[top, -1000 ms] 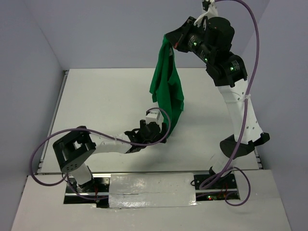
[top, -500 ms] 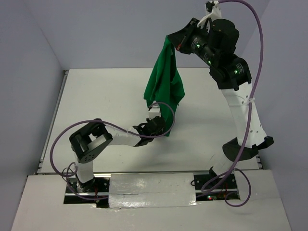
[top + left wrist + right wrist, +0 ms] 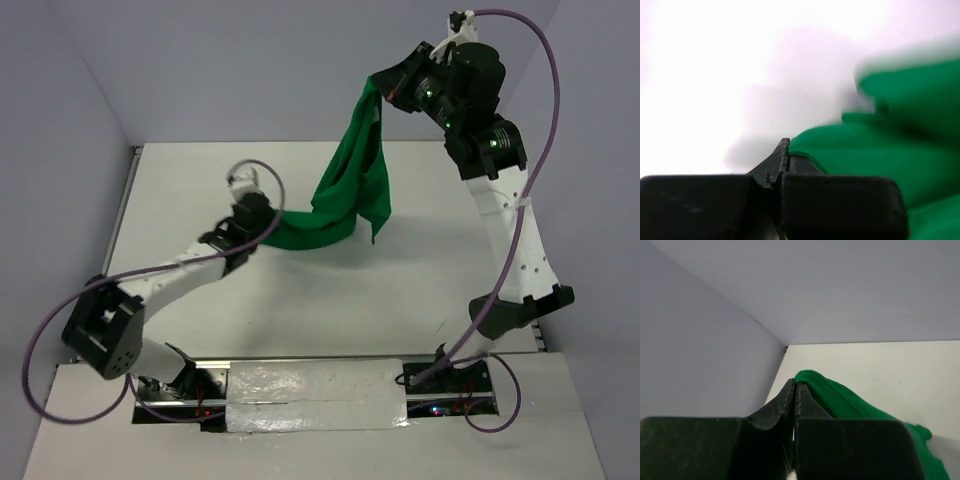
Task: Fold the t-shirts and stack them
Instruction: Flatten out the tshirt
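A bright green t-shirt (image 3: 352, 185) hangs in the air over the back half of the white table (image 3: 180, 180), stretched between both arms. My right gripper (image 3: 381, 88) is high at the back right, shut on the shirt's top edge (image 3: 812, 376). My left gripper (image 3: 268, 219) is lower, left of centre, shut on the shirt's other end (image 3: 850, 150). The cloth sags between them, with a loose fold (image 3: 378, 210) drooping toward the table. In each wrist view the black fingers (image 3: 781, 159) (image 3: 790, 400) pinch green cloth at their tips.
Pale walls (image 3: 250, 60) close the table at the back and on both sides. A metal rail (image 3: 110, 250) runs along its left edge. Both arm bases and a taped strip (image 3: 315, 395) sit at the near edge, with purple cables (image 3: 520, 220) looping round each arm.
My left gripper shut on the shirt's lower end and drew it up and to the left, so the shirt went from hanging straight down to spanning between both arms. The right arm shifted slightly right.
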Robot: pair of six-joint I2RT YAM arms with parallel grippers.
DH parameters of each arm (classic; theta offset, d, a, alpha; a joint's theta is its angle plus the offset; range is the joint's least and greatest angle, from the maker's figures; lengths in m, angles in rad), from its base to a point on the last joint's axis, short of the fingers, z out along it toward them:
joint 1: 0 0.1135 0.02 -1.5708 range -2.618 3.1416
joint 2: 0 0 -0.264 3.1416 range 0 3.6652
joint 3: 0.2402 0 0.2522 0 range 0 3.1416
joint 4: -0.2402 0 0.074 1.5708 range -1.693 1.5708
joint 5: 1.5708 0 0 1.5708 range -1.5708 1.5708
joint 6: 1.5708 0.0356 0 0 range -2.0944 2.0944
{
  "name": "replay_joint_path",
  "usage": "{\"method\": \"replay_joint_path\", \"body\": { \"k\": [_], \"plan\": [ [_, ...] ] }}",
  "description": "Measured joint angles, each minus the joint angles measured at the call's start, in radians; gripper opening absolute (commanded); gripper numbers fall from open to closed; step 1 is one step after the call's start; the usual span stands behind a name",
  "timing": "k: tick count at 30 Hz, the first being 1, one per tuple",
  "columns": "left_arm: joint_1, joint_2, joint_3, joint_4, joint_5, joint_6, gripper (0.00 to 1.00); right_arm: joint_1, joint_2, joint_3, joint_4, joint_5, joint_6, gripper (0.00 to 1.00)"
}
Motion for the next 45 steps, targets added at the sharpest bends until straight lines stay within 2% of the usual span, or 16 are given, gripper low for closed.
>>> {"method": "replay_joint_path", "body": {
  "k": [3, 7, 10, 14, 15, 18, 19, 21, 22, 23, 26, 27, 31, 35, 39, 45],
  "plan": [
    [0.214, -0.136, 0.067, -0.036, 0.042, 0.098, 0.0, -0.057, 0.061, 0.032, 0.01, -0.055, 0.032, 0.0],
    [0.323, -0.173, 0.286, -0.111, 0.064, 0.202, 0.0, -0.069, 0.106, 0.023, 0.069, -0.112, 0.049, 0.0],
    [0.316, -0.222, 0.34, -0.122, 0.094, 0.238, 0.0, -0.074, -0.052, -0.291, 0.207, -0.114, 0.049, 0.0],
    [0.307, -0.369, 0.201, -0.129, 0.128, 0.243, 0.0, -0.121, -0.425, -0.826, 0.348, -0.079, 0.048, 0.0],
    [0.307, -0.403, 0.143, -0.133, 0.135, 0.234, 0.0, -0.138, -0.533, -0.96, 0.372, -0.052, 0.046, 0.04],
    [0.29, -0.446, -0.074, -0.119, 0.156, 0.162, 0.0, -0.161, -0.773, -1.283, 0.454, 0.023, 0.051, 0.49],
    [0.275, -0.438, -0.123, -0.132, 0.161, 0.134, 0.02, -0.165, -0.806, -1.356, 0.472, 0.046, 0.058, 0.57],
    [0.244, -0.372, -0.202, -0.169, 0.185, 0.065, 0.3, -0.173, -0.808, -1.481, 0.475, 0.089, 0.074, 0.79],
    [0.229, -0.333, -0.231, -0.203, 0.198, 0.025, 0.46, -0.18, -0.79, -1.534, 0.457, 0.11, 0.093, 0.81],
    [0.22, -0.296, -0.246, -0.244, 0.211, -0.01, 0.77, -0.188, -0.757, -1.568, 0.436, 0.122, 0.101, 0.82],
    [0.218, -0.213, -0.219, -0.363, 0.216, -0.087, 0.92, -0.206, -0.656, -1.591, 0.34, 0.153, 0.147, 0.84],
    [0.218, -0.2, -0.191, -0.399, 0.211, -0.094, 0.93, -0.209, -0.638, -1.573, 0.317, 0.157, 0.154, 0.84],
    [0.233, -0.185, 0.002, -0.513, 0.163, -0.132, 0.88, -0.188, -0.613, -1.416, 0.298, 0.16, 0.166, 0.81],
    [0.345, -0.188, 0.118, -0.556, 0.16, -0.202, 0.8, 0.013, -0.545, -1.198, 0.31, 0.198, 0.109, 0.81],
    [0.492, -0.187, 0.008, -0.559, 0.222, -0.262, 0.79, 0.249, -0.353, -1.057, 0.309, 0.236, 0.047, 0.78],
    [0.498, -0.122, -0.173, -0.555, 0.39, -0.335, 0.79, 0.329, -0.019, -1.049, 0.263, 0.247, 0.029, 0.76]
  ]
}}
